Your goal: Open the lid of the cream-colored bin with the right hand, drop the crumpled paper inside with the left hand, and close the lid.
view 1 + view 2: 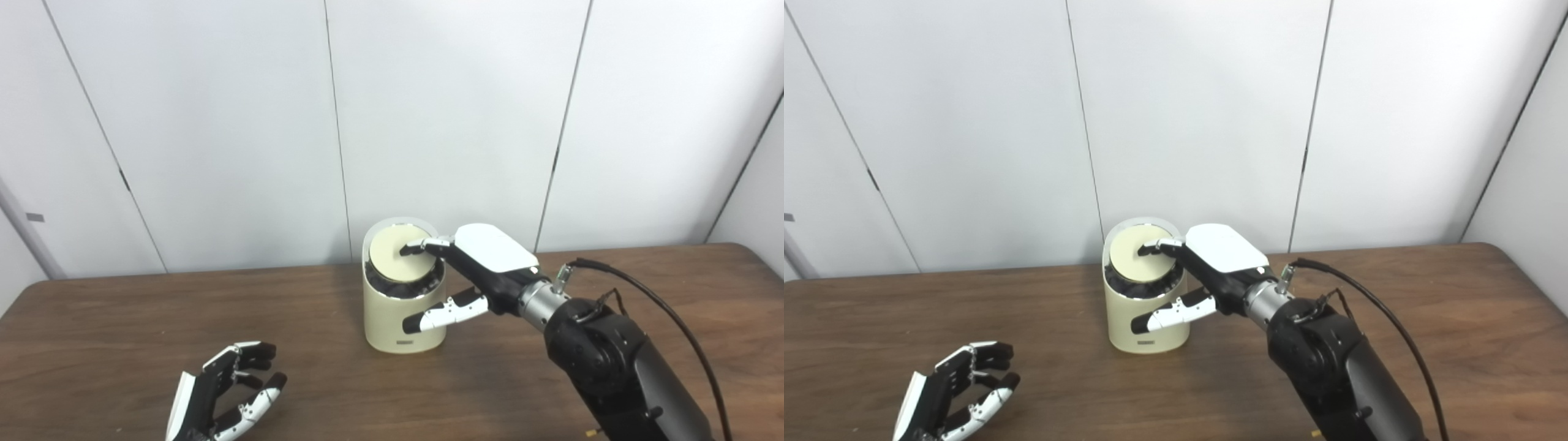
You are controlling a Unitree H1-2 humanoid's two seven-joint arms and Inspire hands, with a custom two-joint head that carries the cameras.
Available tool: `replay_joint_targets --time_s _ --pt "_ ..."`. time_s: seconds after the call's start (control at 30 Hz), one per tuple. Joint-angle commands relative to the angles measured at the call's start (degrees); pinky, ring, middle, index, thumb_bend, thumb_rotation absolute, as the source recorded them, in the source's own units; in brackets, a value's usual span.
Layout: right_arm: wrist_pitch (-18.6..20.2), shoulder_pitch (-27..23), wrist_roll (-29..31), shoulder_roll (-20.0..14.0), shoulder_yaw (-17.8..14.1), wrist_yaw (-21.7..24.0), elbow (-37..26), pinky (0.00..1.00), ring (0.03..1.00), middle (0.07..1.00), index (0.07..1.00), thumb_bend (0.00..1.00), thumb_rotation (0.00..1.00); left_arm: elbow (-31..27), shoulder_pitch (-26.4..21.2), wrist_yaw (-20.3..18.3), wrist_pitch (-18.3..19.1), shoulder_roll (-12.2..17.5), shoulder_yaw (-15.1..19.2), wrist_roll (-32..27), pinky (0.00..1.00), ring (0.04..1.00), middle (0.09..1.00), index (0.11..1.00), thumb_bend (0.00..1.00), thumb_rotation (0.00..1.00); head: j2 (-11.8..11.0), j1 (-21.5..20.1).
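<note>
- Left eye view: we see the right hand (465,269) spread, fingertips on the lid (401,252), holding nothing.
- Left hand (223,392) loosely curled, empty; no paper visible.
- Bin (401,306) mid-table; a hard push may tip it.

Bin (401,318) stands on the table (92,324), near the back edge, roughly centre, wall panels (214,122) behind it. Lid (398,254) sits in the bin's top opening, tilted toward the camera. Right hand (484,263) reaches in from the bin's right: fingertips (411,248) on the lid, thumb across the bin's front wall. Left hand (223,392) is at the table's front left, well apart from the bin, fingers spread and curled around nothing.
</note>
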Motion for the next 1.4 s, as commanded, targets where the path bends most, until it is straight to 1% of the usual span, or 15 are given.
replay_joint_targets --time_s 0.0,0.27,0.4,0.6,0.73,0.9,1.03,1.13,1.23,1.3,1.37 --pt "-0.1 -1.2 0.1 0.2 -0.1 0.0 -1.9 0.76 0.825 0.833 0.819 0.91 0.78 -2.3 -0.7 0.3 -0.5 0.1 0.0 0.3 0.53 0.651 0.671 0.647 0.58 0.28 0.1 0.0" --pt "-0.5 -0.5 1.0 0.3 0.3 0.2 -2.2 0.74 0.825 0.831 0.825 0.91 0.8 -2.8 -0.7 0.2 0.2 -0.1 -0.1 0.3 0.53 0.653 0.673 0.648 0.6 0.3 0.2 0.2" --pt "-0.2 -0.5 1.0 0.4 0.6 0.6 -2.2 0.76 0.832 0.834 0.832 0.92 0.81 -2.9 -0.7 0.3 0.2 -0.1 -0.1 0.6 0.53 0.655 0.674 0.65 0.59 0.3 0.4 0.1" --pt "0.0 -0.1 0.2 0.6 1.3 1.0 -2.3 0.71 0.819 0.831 0.827 0.96 0.85 -2.7 -0.9 0.5 0.1 -0.2 -0.2 0.9 0.52 0.651 0.671 0.649 0.59 0.3 0.5 0.2" --pt "-0.4 0.4 -0.2 0.5 1.7 0.8 -2.3 0.73 0.808 0.814 0.819 0.96 0.85 -2.5 -1.0 0.4 0.0 -0.3 -0.2 0.8 0.53 0.653 0.67 0.647 0.59 0.29 0.4 0.2" --pt "-0.1 0.9 -0.4 0.4 2.0 1.4 -2.9 0.77 0.827 0.82 0.823 0.95 0.85 -2.4 -1.2 0.4 -0.1 -0.3 -0.2 0.7 0.53 0.654 0.671 0.646 0.59 0.3 0.4 0.1" --pt "-0.5 1.4 -0.4 0.5 2.0 0.8 -2.9 0.78 0.826 0.821 0.819 0.94 0.85 -1.9 -1.3 0.4 -0.5 -0.2 -0.2 0.5 0.53 0.654 0.672 0.646 0.6 0.3 0.3 0.1" --pt "0.3 1.6 -0.7 0.7 2.1 1.4 -3.3 0.77 0.828 0.824 0.821 0.94 0.85 -1.7 -1.4 0.4 -0.5 -0.2 -0.2 0.5 0.52 0.651 0.672 0.646 0.6 0.3 0.2 0.1" --pt "1.3 1.7 -1.1 0.9 2.2 2.2 -4.0 0.74 0.832 0.829 0.826 0.94 0.83 -1.6 -1.4 0.6 -0.5 -0.2 -0.2 0.9 0.53 0.653 0.67 0.647 0.6 0.31 0.2 0.1" --pt "1.7 1.7 -1.4 0.9 2.2 2.6 -4.2 0.74 0.836 0.833 0.831 0.95 0.83 -1.7 -1.4 0.6 -0.5 -0.3 -0.2 0.8 0.53 0.654 0.67 0.646 0.61 0.32 0.2 0.1" --pt "1.5 1.7 -1.2 0.9 2.1 2.4 -4.1 0.75 0.836 0.832 0.829 0.95 0.84 -1.7 -1.4 0.6 -0.4 -0.3 -0.1 0.7 0.53 0.654 0.67 0.646 0.6 0.3 0.1 0.1"
